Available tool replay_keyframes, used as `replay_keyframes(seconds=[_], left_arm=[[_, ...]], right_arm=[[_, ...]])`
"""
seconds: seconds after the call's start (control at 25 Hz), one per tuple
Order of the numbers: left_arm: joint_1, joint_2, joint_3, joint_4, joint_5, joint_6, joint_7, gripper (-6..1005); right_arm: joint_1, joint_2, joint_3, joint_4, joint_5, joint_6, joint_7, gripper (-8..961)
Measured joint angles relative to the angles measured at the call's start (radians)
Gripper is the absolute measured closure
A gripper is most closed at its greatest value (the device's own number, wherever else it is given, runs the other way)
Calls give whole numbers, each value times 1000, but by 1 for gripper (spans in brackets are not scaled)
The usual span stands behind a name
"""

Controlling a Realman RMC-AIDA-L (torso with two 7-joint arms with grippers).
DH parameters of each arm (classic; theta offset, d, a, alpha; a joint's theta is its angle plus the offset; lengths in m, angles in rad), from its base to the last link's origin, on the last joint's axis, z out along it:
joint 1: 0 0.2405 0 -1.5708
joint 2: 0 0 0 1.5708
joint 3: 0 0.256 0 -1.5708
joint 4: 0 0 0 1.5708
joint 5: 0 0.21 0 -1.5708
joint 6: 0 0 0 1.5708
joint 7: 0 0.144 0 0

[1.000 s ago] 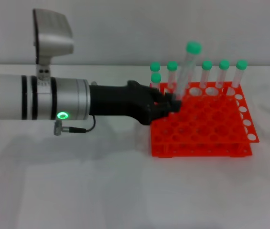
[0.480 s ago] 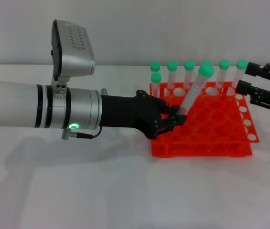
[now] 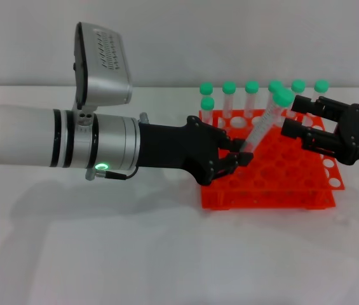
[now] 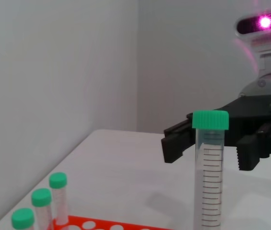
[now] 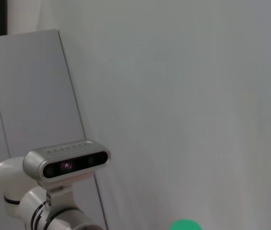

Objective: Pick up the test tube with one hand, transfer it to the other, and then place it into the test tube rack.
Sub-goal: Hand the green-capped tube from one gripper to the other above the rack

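Left end effector (image 3: 237, 157) clamped on the lower end of the test tube (image 3: 267, 123), tilted above the test tube rack (image 3: 268, 178). Right end effector (image 3: 293, 117) spread wide, fingers just beside the green cap, not touching. White counter (image 3: 103, 254), plain grey wall. Left wrist and head views show the tube's graduation marks; right wrist view shows only its cap (image 5: 185, 225).

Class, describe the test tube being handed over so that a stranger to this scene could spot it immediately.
Find the orange-red test tube rack on the white table. Above its middle, the left gripper holds one green-capped test tube by its lower end, near the open right gripper. Unlike the tubes standing in the rack's back row, it leans, raised clear of the holes.
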Motion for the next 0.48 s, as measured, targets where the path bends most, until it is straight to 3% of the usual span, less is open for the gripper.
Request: replay_keyframes(seconds=[0.48], left_arm=[[0, 0, 68, 2, -13, -34, -8, 736]], right_arm=[[-7, 41, 0, -5, -10, 9, -62, 286]])
